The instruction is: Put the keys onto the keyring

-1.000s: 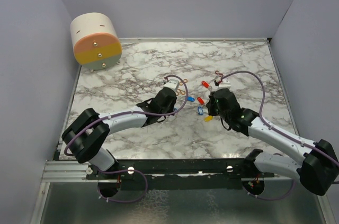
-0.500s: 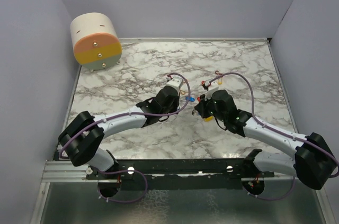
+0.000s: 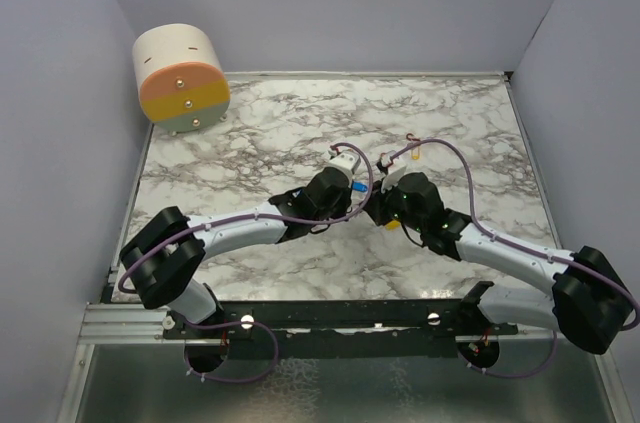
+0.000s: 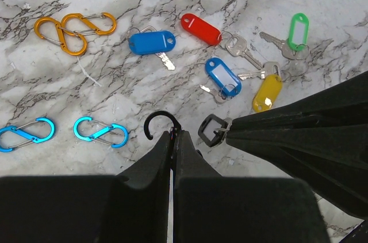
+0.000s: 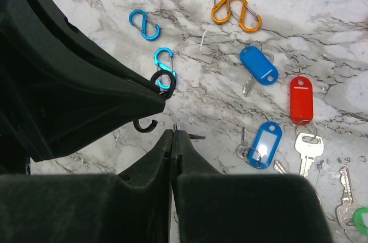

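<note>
My left gripper (image 4: 172,134) is shut on a black hook-shaped keyring (image 4: 160,122), which sticks out past its tips. My right gripper (image 5: 172,134) is shut on a metal ring carrying a small black square tag (image 4: 211,130). It comes in from the right, its tip a short way from the hook. In the top view the left gripper (image 3: 358,195) and the right gripper (image 3: 376,199) nearly meet at mid table. Loose keys lie on the marble beyond: blue (image 4: 152,42), red (image 4: 200,28), blue with a white label (image 4: 223,76), yellow (image 4: 267,92) and green (image 4: 299,27).
Orange figure-eight clips (image 4: 75,30) and blue ones (image 4: 100,132) lie left of the keys. A round cream and orange container (image 3: 180,78) stands at the back left corner. Grey walls close in the marble table (image 3: 260,133) on three sides.
Both arms have closed in on each other: the left gripper moved right and the right gripper moved left. Their tips now almost touch above the keys. Both stayed shut.
</note>
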Motion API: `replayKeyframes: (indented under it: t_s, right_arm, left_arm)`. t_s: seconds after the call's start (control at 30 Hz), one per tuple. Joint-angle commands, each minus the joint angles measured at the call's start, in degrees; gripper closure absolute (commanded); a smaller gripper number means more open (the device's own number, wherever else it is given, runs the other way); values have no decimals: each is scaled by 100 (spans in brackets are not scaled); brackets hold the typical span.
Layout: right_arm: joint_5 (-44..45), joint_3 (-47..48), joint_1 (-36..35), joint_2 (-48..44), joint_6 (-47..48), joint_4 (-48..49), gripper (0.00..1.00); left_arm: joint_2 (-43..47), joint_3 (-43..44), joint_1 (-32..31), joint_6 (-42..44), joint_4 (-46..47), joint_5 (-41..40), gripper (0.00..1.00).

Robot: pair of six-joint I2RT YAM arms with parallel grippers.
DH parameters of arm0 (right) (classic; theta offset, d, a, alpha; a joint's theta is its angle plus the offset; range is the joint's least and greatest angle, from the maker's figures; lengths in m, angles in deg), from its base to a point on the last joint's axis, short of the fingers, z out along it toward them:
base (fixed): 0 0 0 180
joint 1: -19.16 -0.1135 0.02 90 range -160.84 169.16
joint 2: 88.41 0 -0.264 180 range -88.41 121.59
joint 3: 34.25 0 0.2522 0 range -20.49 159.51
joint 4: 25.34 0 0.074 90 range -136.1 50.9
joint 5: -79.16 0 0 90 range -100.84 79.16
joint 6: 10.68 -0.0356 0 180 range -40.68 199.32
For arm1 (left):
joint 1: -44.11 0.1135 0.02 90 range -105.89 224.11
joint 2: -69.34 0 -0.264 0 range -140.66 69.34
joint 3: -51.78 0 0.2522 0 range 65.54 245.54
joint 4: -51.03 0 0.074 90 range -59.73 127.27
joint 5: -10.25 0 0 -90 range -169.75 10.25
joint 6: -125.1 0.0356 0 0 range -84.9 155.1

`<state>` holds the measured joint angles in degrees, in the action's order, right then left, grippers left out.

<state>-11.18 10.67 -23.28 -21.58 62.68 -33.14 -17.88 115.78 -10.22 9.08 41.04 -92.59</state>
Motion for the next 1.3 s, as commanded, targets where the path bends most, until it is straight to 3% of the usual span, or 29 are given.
replayKeyframes:
  t_s: [0.0, 1.27]
  right_arm:
    - [-142, -65, -54, 71, 74, 296, 99]
    - [37, -57, -213, 50, 126, 313, 99]
  left_arm:
    - [-80, 213, -64, -26, 92, 40, 100]
    - [-86, 208, -177, -12, 61, 97, 100]
